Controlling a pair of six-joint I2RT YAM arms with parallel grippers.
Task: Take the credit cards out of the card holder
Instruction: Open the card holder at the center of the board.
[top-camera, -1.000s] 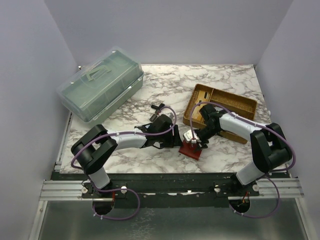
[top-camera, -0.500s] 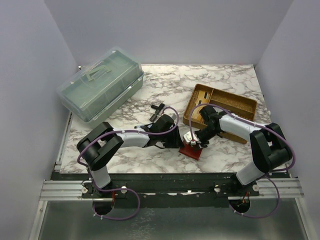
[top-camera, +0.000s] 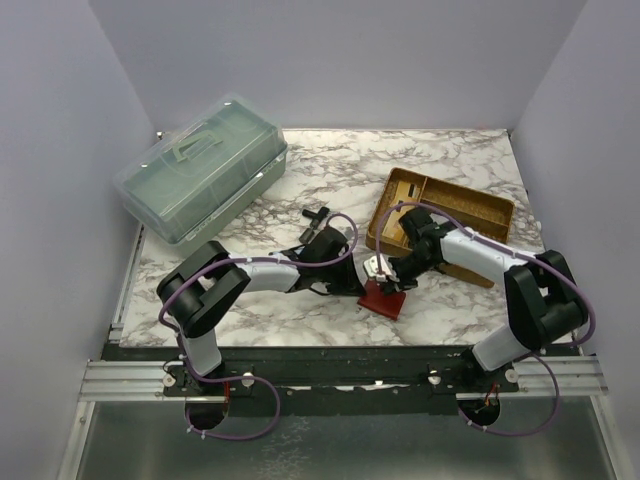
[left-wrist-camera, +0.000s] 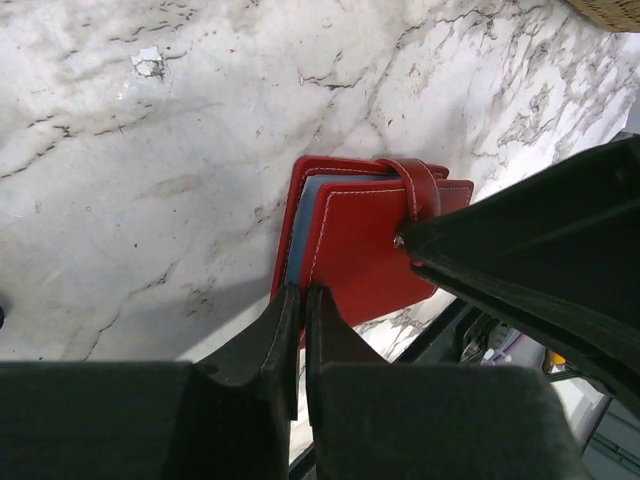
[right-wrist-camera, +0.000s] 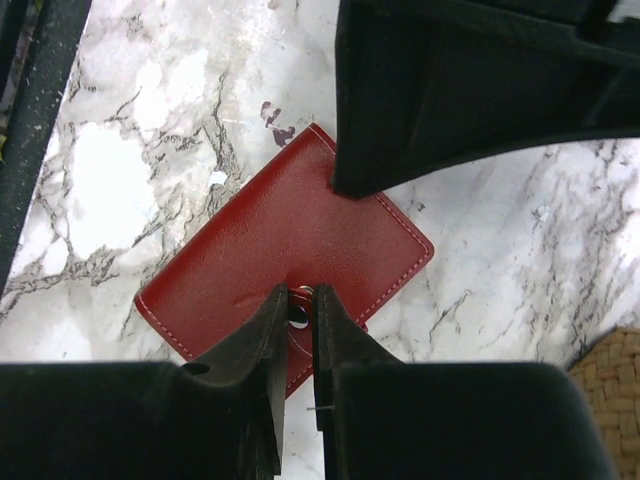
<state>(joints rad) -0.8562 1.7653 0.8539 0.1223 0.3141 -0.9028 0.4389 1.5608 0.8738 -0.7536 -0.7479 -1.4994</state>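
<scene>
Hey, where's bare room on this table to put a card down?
Bare marble lies along the far edge between the green box and the wicker tray, and along the front edge. The middle is crowded: left tool and right tool both pinch the red card holder there.

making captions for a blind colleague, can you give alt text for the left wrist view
A red card holder lies on a marble table, a light blue card edge showing inside it. The left gripper pinches its near edge, and the right gripper meets it by the strap.
</scene>
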